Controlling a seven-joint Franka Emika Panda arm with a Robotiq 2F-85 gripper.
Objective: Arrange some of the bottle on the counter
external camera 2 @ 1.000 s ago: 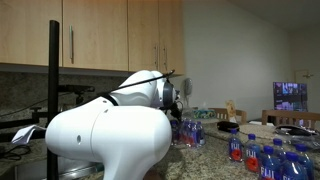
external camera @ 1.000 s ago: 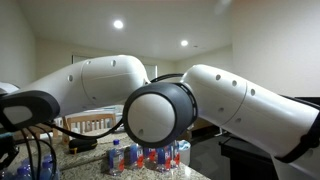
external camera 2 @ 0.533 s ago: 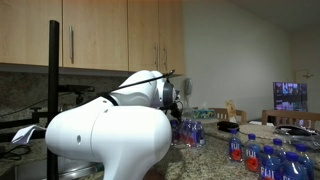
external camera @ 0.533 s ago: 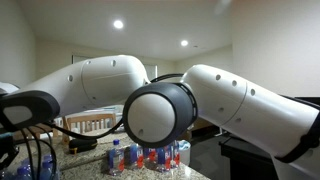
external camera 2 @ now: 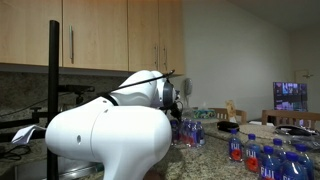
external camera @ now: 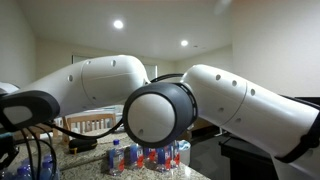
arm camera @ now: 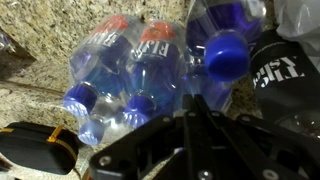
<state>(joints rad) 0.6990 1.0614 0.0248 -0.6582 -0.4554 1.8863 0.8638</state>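
Across the upper middle of the wrist view, a cluster of clear bottles (arm camera: 140, 70) with blue caps sits on the speckled tabletop (arm camera: 40, 60). Two blue labels carry white letters that seem to read "FIJI". White lettering on a black object (arm camera: 285, 70) at right is too blurred to read. The bottles lie just above the jaws, which enter from the bottom edge, pressed together and holding nothing.

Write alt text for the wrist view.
A cluster of small clear plastic bottles with blue caps and blue and red labels sits on a speckled grey-beige granite counter. The robot's dark fingers, shut, fill the bottom edge.
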